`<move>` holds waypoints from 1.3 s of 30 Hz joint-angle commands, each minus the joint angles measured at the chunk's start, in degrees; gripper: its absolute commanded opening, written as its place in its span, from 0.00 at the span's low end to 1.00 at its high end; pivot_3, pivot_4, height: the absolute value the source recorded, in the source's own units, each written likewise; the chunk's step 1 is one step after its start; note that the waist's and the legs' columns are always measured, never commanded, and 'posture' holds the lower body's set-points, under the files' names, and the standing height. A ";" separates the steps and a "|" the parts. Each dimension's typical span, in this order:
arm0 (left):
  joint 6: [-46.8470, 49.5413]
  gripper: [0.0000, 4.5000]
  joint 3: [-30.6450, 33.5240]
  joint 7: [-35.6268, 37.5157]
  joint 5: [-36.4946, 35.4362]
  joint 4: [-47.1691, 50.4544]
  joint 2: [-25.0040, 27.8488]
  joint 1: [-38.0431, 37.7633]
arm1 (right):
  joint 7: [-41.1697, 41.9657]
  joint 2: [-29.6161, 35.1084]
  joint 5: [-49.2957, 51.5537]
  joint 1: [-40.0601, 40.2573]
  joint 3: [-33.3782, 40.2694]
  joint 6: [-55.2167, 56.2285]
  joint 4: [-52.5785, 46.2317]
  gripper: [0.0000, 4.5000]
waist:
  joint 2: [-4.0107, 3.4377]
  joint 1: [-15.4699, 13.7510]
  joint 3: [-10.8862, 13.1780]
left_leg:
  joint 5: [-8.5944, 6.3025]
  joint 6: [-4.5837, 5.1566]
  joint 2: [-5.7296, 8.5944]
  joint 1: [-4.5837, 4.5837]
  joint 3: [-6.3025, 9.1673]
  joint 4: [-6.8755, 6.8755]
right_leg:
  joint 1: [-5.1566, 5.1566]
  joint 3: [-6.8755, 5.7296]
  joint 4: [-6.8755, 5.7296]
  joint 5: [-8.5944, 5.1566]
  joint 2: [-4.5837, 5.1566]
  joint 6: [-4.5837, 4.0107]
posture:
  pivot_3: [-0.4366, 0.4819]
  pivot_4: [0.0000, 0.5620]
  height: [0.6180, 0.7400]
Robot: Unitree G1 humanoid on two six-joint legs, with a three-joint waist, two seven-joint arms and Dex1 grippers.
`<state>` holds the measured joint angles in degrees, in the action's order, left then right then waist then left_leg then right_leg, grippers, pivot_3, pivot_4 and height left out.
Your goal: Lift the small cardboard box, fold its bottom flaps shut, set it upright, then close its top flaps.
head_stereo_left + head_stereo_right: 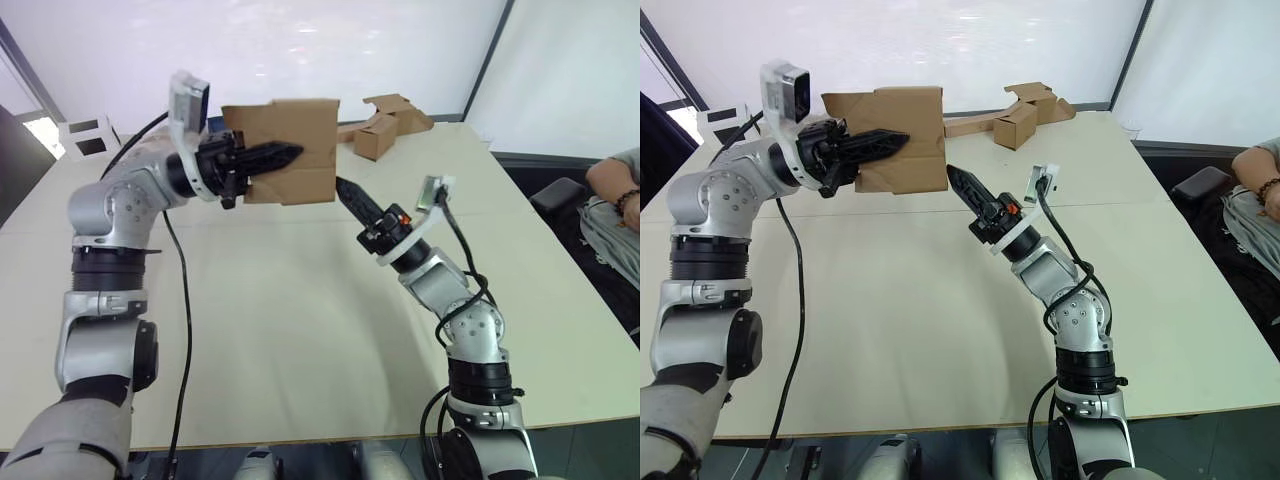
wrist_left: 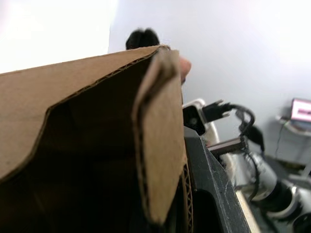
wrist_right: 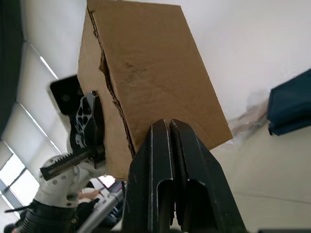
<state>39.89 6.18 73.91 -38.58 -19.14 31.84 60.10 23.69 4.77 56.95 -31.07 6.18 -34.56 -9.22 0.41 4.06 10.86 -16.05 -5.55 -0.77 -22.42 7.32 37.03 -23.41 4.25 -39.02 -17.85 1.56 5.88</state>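
I have the small cardboard box [image 1: 290,148] lifted off the table [image 1: 300,330], upper centre of frame, my left gripper [image 1: 268,157] clamped on its wall. My right gripper [image 1: 348,190], fingers pressed together, points at its underside. Bottom flaps look folded shut; standing it upright and closing the top remain.

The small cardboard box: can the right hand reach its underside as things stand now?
Probably yes. The left hand holds the small cardboard box up off the table, and the right hand, fingers shut, points at its lower edge with nothing between them.
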 commanded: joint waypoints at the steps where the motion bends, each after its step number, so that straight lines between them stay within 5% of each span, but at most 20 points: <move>1: -0.88 0.00 -0.74 0.99 0.94 -0.78 -0.13 0.67 | 1.72 0.71 -1.99 -0.13 -2.52 0.05 -3.71 0.02 | 0.00 0.00 0.00 | 0.00 0.00 0.00 0.00 0.00 0.00 | 0.00 0.00 0.00 0.00 0.00 0.00 | 0.48 0.27 1.00; 7: -5.56 0.00 -7.62 1.95 9.56 0.07 2.53 0.66 | 2.33 8.25 -2.20 5.75 1.45 -2.01 -8.39 0.02 | 0.00 -0.19 0.00 | -0.01 0.01 0.03 -0.03 0.00 0.01 | 0.02 0.00 0.04 0.00 0.03 0.00 | 0.48 0.27 1.00; 9: -8.81 0.00 -12.63 5.35 14.76 0.63 5.74 0.76 | 6.11 15.56 -6.21 9.43 0.85 -2.39 -10.17 0.02 | 0.00 -0.11 0.00 | -0.02 0.04 0.03 -0.02 0.00 0.01 | 0.02 0.00 0.04 0.00 0.03 0.00 | 0.48 0.27 1.00; 17: -19.09 0.00 -32.18 18.08 31.90 -9.36 7.86 15.04 | 12.54 34.84 -23.41 17.04 -7.03 -0.11 -18.64 0.02 | 0.04 -0.25 0.03 | -0.08 0.14 0.05 -0.02 -0.01 0.03 | 0.04 0.00 0.07 -0.02 -0.05 0.01 | 0.48 0.27 1.00; 29: -19.64 0.00 -49.15 18.59 41.98 -13.54 0.23 16.25 | 6.92 32.09 -31.92 18.55 -13.16 -2.06 -24.37 0.02 | 0.11 -0.27 0.08 | -0.19 0.34 0.05 -0.05 -0.02 0.08 | 0.09 0.05 0.17 -0.04 -0.02 0.04 | 0.48 0.27 1.00; 32: -20.28 0.15 -49.21 18.59 41.46 -14.64 -0.26 16.73 | 6.68 32.20 -33.08 19.47 -13.14 -2.06 -24.77 0.00 | 0.12 -0.19 0.08 | -0.19 0.34 0.05 -0.04 -0.01 0.08 | 0.09 0.04 0.17 -0.03 -0.02 0.04 | 0.48 0.27 1.00; 37: -17.73 0.56 -50.88 18.59 32.99 -12.18 2.01 20.24 | 7.65 32.39 -34.19 21.91 -12.77 -1.45 -24.32 0.00 | 0.14 -0.21 0.09 | -0.20 0.36 0.04 -0.04 -0.01 0.07 | 0.09 0.04 0.17 -0.04 -0.03 0.04 | 0.48 0.27 1.00; 39: -13.64 0.56 -48.15 18.59 28.15 -12.76 1.70 22.59 | 8.49 32.23 -34.47 21.52 -12.72 -0.84 -23.02 0.00 | 0.16 -0.23 0.11 | -0.20 0.36 0.04 -0.05 -0.01 0.09 | 0.09 0.05 0.16 -0.03 -0.02 0.04 | 0.48 0.27 1.00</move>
<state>23.28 -45.25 92.30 -5.75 -33.03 33.46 78.88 31.38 37.01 22.72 -8.76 -7.49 -36.86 -31.68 0.57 3.83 10.97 -16.25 -5.19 -0.72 -22.47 7.31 37.14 -23.32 4.29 -38.88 -17.88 1.55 5.92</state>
